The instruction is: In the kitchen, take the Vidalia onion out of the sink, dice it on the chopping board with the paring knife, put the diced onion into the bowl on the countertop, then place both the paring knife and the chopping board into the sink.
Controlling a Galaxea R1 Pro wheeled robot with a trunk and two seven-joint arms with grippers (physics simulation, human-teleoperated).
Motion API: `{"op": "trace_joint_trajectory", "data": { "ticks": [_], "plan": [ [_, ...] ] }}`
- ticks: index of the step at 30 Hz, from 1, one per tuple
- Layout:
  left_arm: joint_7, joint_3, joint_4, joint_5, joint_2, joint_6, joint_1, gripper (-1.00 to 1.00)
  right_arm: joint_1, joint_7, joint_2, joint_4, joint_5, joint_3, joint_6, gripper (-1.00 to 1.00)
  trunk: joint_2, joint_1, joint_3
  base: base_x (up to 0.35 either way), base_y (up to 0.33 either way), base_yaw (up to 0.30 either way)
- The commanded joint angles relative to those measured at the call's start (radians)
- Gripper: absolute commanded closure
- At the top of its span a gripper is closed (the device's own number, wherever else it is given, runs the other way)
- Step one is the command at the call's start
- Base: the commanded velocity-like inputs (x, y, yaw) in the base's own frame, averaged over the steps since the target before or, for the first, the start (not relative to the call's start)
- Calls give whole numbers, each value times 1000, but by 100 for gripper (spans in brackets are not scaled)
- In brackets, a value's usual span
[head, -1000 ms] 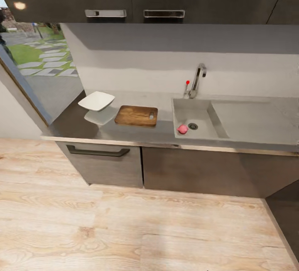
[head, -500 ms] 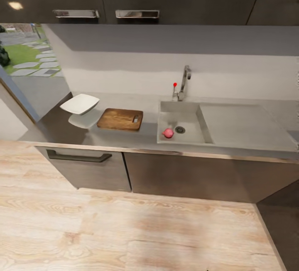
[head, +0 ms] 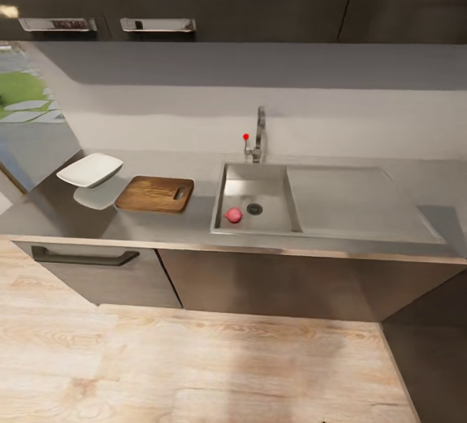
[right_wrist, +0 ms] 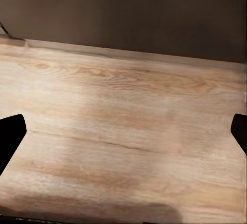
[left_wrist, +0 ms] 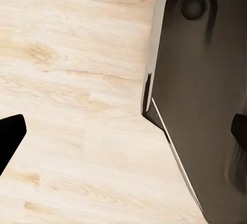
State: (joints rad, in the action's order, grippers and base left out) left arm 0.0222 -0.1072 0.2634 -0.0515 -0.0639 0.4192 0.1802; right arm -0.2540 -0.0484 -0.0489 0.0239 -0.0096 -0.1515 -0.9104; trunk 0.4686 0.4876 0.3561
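A: Where's the onion (head: 233, 215)?

B: In the sink (head: 224, 186), on the basin floor just at 9 o'clock of the drain (head: 255, 209). Nothing has hold of it.

A: So how far along are we?

B: By my reading, nothing is done yet. The onion is not lifted, and the board (head: 155, 194) lies bare on the surface (head: 188, 225), at 9 o'clock of the sink. The bowl (head: 90, 169) sits just beyond the board, again toward 9 o'clock, and looks empty. All the steps remain: fetch, dice, fill the bowl, then knife and board into the sink.

A: And the knife?

B: I can't make it out for certain (there is a small dark mark near the board's sink end, which may be only the handle slot).

A: The tools?

B: The left tool (left_wrist: 123, 131) has its dark fingertips at opposite edges of its wrist view, spread wide, with nothing between them but plank floor (left_wrist: 77, 80) and a dark part of the robot's body (left_wrist: 200, 95). The right tool (right_wrist: 123, 131) is just as wide open and empty, over floor with the dark cabinet front (right_wrist: 123, 13) beyond.

A: So, relative to the onion?

B: Both are low and well apart from it, on the near side of the cabinets; the onion is up in the basin, toward 12 o'clock.
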Motion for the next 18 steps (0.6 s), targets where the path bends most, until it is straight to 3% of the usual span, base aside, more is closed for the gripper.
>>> {"op": "trace_joint_trajectory", "data": {
  "ticks": [1,9,18],
  "plan": [
    [1,1,2,-5,0,1,1,-100,-1,-5,0,-1,-1,-7,-2,-100,1,1,1,116,-278,-95],
    [1,1,2,-5,-1,1,1,-100,-1,-7,0,-1,-1,-7,-2,-100,1,1,-1,114,-198,-22],
    [1,1,2,-5,-1,1,1,-100,-1,-7,-2,-1,-1,-7,-1,-100,1,1,-1,17,-23,-1]
  ]
}}
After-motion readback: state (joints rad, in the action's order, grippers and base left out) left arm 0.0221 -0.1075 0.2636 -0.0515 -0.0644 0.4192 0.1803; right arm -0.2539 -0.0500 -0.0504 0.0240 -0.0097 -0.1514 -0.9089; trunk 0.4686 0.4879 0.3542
